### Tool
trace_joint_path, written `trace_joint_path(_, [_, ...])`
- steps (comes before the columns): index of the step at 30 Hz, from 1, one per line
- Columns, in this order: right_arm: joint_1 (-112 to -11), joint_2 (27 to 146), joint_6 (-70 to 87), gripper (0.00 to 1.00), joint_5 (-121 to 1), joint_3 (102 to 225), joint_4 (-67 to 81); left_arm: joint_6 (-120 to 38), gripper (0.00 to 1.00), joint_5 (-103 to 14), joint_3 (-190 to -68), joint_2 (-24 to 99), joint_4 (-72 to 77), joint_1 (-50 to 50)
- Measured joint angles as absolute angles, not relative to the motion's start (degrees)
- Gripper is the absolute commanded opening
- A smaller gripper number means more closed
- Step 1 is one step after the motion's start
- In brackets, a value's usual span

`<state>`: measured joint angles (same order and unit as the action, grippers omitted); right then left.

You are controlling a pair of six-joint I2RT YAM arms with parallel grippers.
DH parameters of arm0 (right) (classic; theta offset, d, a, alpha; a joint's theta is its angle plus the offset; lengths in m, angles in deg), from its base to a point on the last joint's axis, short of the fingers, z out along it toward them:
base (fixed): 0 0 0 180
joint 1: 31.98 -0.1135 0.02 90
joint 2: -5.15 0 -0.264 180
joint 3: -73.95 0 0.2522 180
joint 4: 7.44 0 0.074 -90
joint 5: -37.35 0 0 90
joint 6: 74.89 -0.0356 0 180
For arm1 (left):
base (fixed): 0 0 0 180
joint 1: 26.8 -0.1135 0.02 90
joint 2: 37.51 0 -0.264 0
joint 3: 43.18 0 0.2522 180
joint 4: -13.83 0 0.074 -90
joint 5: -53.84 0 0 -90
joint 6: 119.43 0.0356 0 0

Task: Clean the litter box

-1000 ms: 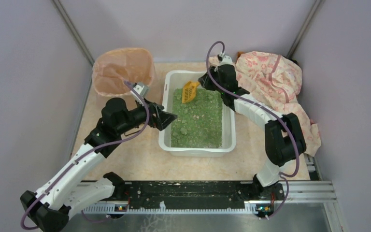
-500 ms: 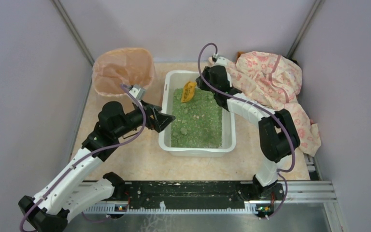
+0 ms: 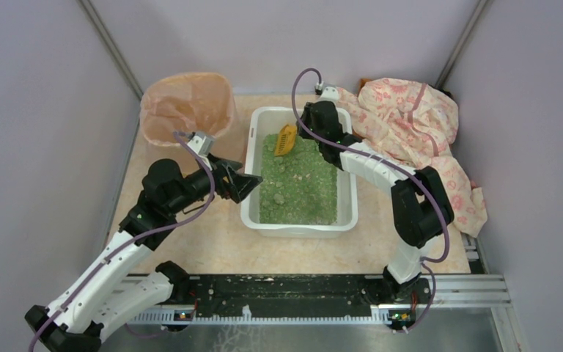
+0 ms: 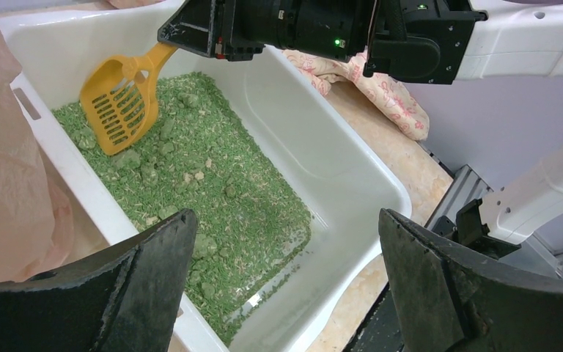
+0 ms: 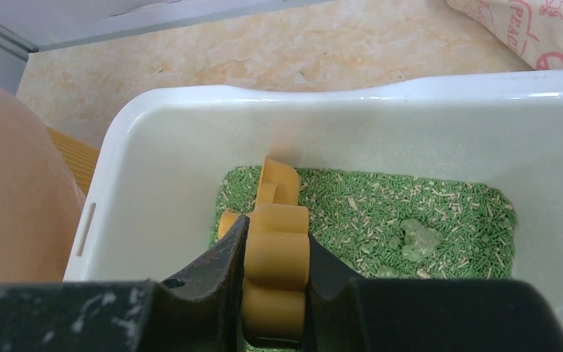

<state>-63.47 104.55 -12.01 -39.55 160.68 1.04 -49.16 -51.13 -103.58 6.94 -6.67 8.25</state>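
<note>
A: Step in hand?

B: Scooping, by my reading. The right gripper point(image 5: 275, 249) is clenched on the handle of the orange scoop point(image 3: 286, 139). The slotted blade rests tip-down in the green litter at the far-left end of the litter box point(image 3: 299, 229). I see no clump on the blade.

A: Box position?

B: Mid-table, between the two arms. The peach-lined bin point(image 3: 187, 103) stands near its far-left corner, and a floral cloth point(image 3: 410, 117) is heaped to its right.

A: Left gripper point(image 3: 253, 181)?

B: Released, with the jaws spread wide and holding nothing. It sits at the box's left wall. I cannot tell whether it touches the rim.

A: What does the next move call for?

B: Judgement only. Pale green clumps point(image 3: 279, 197) lie mid-box, nearer than the blade. The scoop needs a shallow pass under one, then a level lift so loose grains fall through the slots. After that it must clear the left rim to reach the bin. The free gripper could brace the wall against sliding.
</note>
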Motion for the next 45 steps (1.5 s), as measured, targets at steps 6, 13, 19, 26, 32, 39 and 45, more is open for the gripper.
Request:
trace_joint_path(6, [-63.5,104.7,-11.9,0.00,-40.4,160.5,0.3,-50.5,0.99,-51.1,-102.1,6.4,-6.2,8.2])
trace_joint_path(13, [-63.4,106.2,-12.1,0.00,-43.4,158.2,-5.3,-51.1,0.99,-50.7,-101.4,5.1,-6.3,8.2])
trace_joint_path(19, [-63.3,108.5,-13.3,0.00,-47.8,156.1,-10.8,-51.8,0.99,-50.5,-101.4,4.2,-6.3,8.2])
trace_joint_path(26, [-60.2,107.8,-18.2,0.00,-54.3,148.9,-20.9,-52.6,0.99,-50.5,-101.4,3.7,-6.3,8.2])
trace_joint_path(32, [-54.6,106.1,-27.3,0.00,-64.3,137.7,-29.9,-52.9,0.99,-50.6,-101.4,3.6,-6.3,8.2])
trace_joint_path(39, [-51.6,105.4,-34.1,0.00,-73.1,132.3,-36.1,-53.8,0.99,-51.0,-101.4,5.0,-5.9,8.2])
trace_joint_path(45, [-50.5,102.8,-36.6,0.00,-76.5,129.7,-37.0,-54.4,0.99,-51.2,-101.4,5.5,-5.8,8.2])
